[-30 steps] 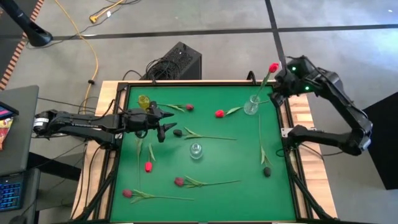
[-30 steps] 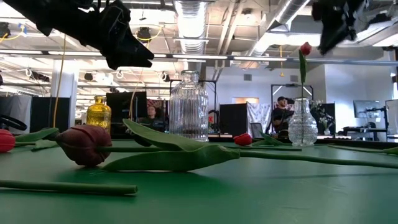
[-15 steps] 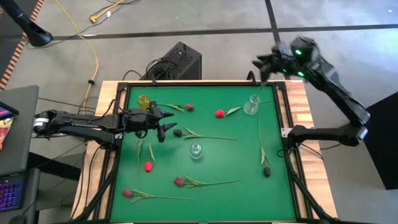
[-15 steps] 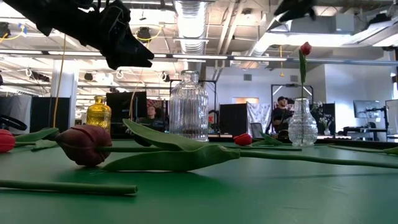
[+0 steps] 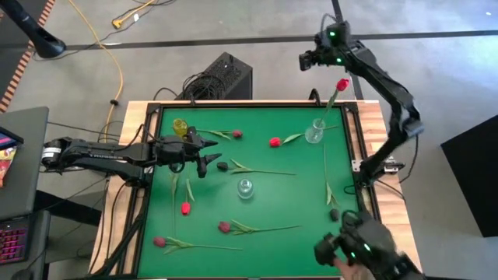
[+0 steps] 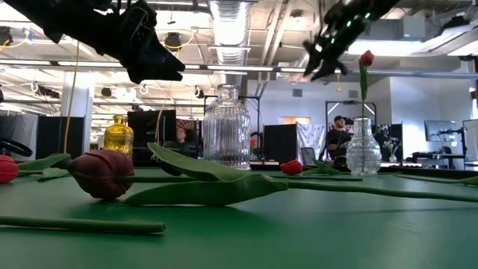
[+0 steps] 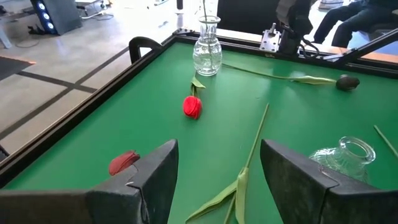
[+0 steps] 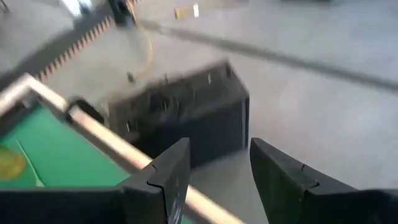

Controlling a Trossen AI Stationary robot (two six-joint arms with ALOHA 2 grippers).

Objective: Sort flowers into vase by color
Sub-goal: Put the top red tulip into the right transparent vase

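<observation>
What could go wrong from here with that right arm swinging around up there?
1. The right gripper, open and empty, is raised beyond the table's far edge, close to the red tulip leaning out of the clear vase. A sweep back could clip the bloom and tip the vase.
2. The left gripper hangs open beside the yellow vase; reaching for the near-black tulip could brush that vase.

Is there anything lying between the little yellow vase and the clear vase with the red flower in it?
Yes: in the high view, two tulips lie between the yellow vase and clear vase, a crimson tulip and a red tulip.
</observation>
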